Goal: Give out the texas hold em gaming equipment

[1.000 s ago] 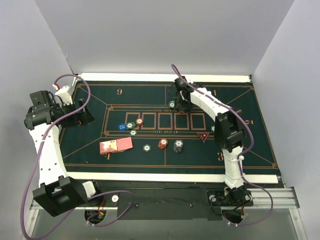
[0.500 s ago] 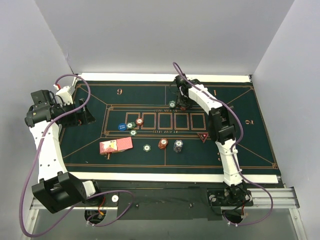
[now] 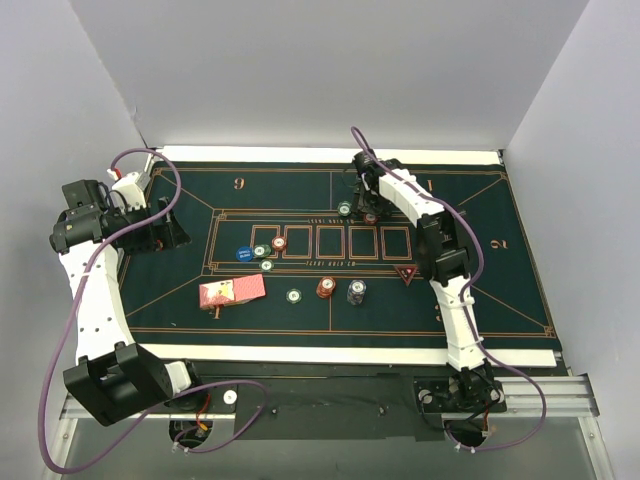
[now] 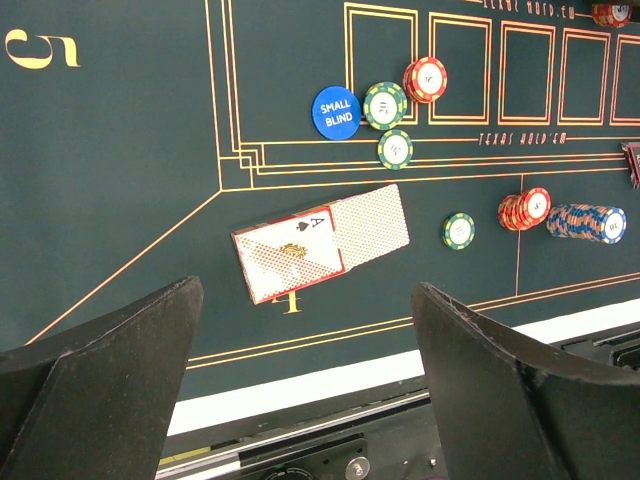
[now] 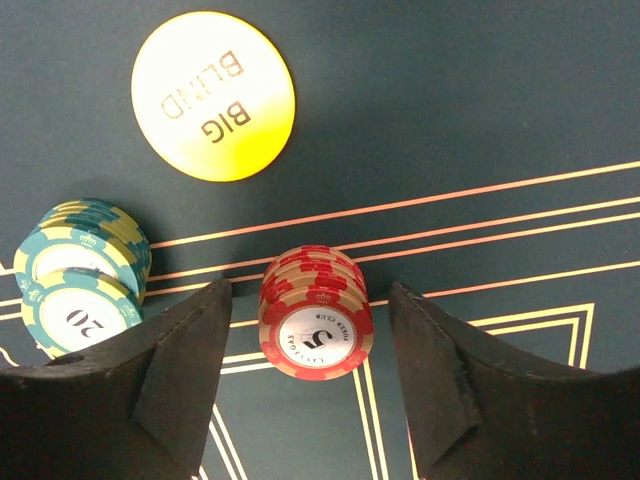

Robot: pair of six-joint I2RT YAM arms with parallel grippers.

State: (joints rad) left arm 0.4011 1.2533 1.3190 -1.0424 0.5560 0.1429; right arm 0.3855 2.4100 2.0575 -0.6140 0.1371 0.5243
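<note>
My right gripper [image 5: 310,292] hangs low over the far middle of the mat, open, jaws on either side of a red chip stack [image 5: 315,325] with a gap on each side. The stack stands on the felt [image 3: 371,217]. Beside it are a green chip stack [image 5: 80,270] and the orange "big blind" button [image 5: 213,95]. My left gripper [image 4: 305,300] is wide open and empty, held above the mat's left end [image 3: 165,232]. The playing cards [image 4: 320,240] lie near the front, one ace face up. The blue "small blind" button [image 4: 336,112] sits beside green and red chips [image 4: 385,105].
A single green chip [image 3: 293,295], a red stack [image 3: 325,288] and a grey-purple stack [image 3: 356,292] stand in a row near the front centre. A red triangle marker [image 3: 405,272] lies to their right. The green felt mat [image 3: 500,300] is walled at back and sides.
My right gripper's jaws have spread apart from the red chip stack, which stays on the felt. The right arm's elbow has swung slightly left. The left arm barely moved.
</note>
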